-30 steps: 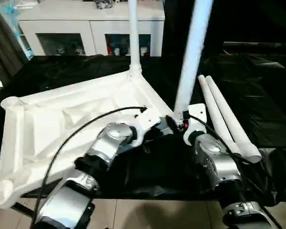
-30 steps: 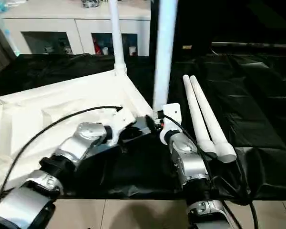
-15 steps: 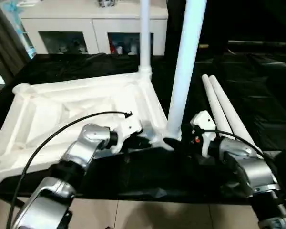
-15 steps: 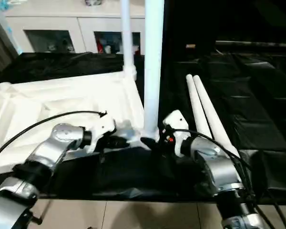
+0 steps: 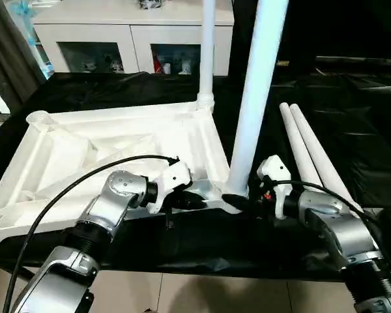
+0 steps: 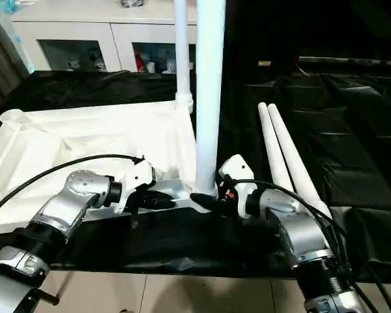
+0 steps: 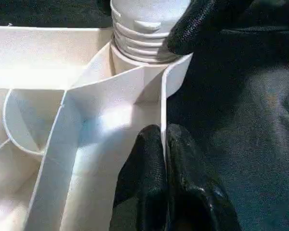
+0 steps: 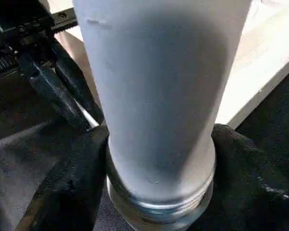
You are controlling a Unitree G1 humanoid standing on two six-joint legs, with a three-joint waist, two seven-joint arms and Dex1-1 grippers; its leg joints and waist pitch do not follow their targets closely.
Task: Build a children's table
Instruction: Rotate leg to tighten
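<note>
1. On the black-covered bench, the tabletop point(image 5: 104, 156) lies underside up. Two legs stand in its far-right and near-right corner sockets; two spare legs point(image 5: 313, 160) lie side by side just right of it.
2. Near-right corner: the leg point(image 5: 251, 111) stands upright, long axis vertical, threaded foot at the socket. It sits directly ahead of the right gripper point(image 5: 238, 201), between its fingers.
3. Right gripper: fingers wrapped around the leg's base, one either side, touching it in the wrist view point(image 8: 159, 120). Grip judged as holding the leg, threads not fully down.
4. Left gripper point(image 7: 164, 159): fingers pinched shut on the tabletop's thin rim wall just beside that socket, steadying it.
5. Right arm is nearer the leg; any turning about the vertical axis falls to it.
6. Versus a second ago: the tabletop now lies squarer and flatter to the view, the leg stands about as upright as before, and both forearms have swung outward, wrists coming in from the sides.
</note>
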